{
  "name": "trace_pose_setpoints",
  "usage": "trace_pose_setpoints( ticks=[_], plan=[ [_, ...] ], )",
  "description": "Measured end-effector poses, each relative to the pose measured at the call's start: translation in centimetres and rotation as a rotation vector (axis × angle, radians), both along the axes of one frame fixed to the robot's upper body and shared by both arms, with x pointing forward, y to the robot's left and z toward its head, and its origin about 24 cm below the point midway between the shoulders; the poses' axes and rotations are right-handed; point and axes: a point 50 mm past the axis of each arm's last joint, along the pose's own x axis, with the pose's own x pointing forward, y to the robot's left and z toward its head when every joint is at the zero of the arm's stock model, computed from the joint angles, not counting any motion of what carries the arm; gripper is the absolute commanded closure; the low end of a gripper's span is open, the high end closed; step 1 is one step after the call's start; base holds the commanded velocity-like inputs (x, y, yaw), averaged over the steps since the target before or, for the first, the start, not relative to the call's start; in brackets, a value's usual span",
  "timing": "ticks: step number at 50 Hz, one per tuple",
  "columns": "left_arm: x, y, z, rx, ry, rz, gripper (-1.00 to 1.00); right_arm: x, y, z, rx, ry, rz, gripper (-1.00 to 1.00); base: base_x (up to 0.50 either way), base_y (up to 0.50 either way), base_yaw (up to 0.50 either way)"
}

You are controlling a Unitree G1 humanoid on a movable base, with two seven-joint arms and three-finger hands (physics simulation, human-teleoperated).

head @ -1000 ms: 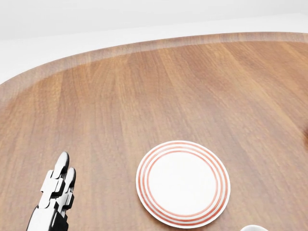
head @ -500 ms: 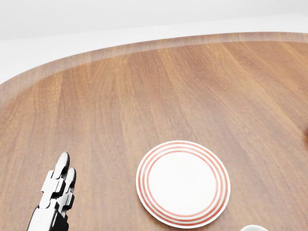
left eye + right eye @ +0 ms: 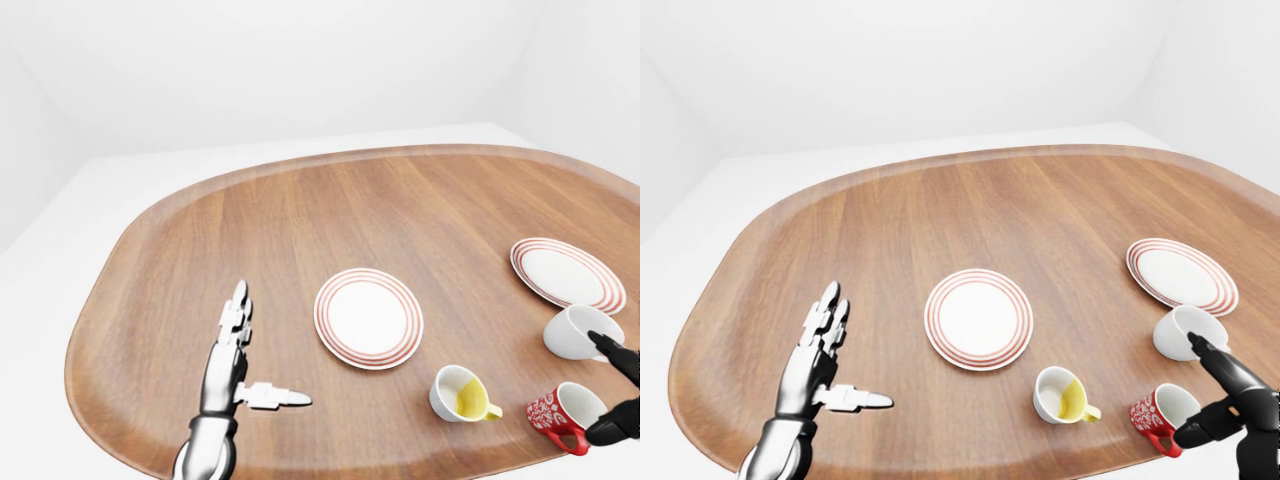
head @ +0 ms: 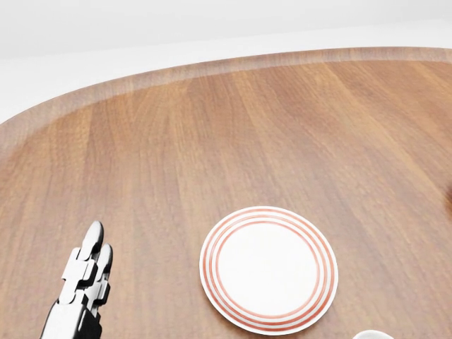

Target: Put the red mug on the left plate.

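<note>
Rounded wooden table (image 3: 330, 205) on a white floor (image 3: 70, 215), plain white walls (image 3: 300, 60) behind.

The left hand (image 3: 232, 365) was white with black parts and segmented, jointed fingers; the right hand (image 3: 1230, 400) was matte black.

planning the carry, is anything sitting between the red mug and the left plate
Yes: the yellow-lined mug lies on the table between the red mug and the left plate, roughly on the direct line. The right hand is already at the red mug.
</note>
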Motion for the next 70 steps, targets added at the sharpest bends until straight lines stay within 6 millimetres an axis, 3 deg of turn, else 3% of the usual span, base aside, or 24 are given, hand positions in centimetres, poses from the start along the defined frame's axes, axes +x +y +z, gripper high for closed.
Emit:
trace_pose_setpoints(
  ticks=[14, 48, 70],
  plan=[
    [0.1, -0.1, 0.1, 0.003, -0.006, -0.003, -1.00, 0.6, 0.2, -1.0, 0.052, 0.022, 0.015, -1.00, 0.00, 0.00, 0.00],
    [0.3, -0.2, 0.3, 0.009, -0.018, -0.007, -1.00, -0.7, -1.6, -3.6, 0.111, 0.011, -0.120, -1.00, 0.00, 0.00, 0.00],
    [0.4, -0.3, 0.3, 0.011, -0.019, -0.007, -1.00, 0.1, -1.5, -5.0, 0.123, 0.028, -0.150, -1.00, 0.00, 0.00, 0.00]
  ],
)
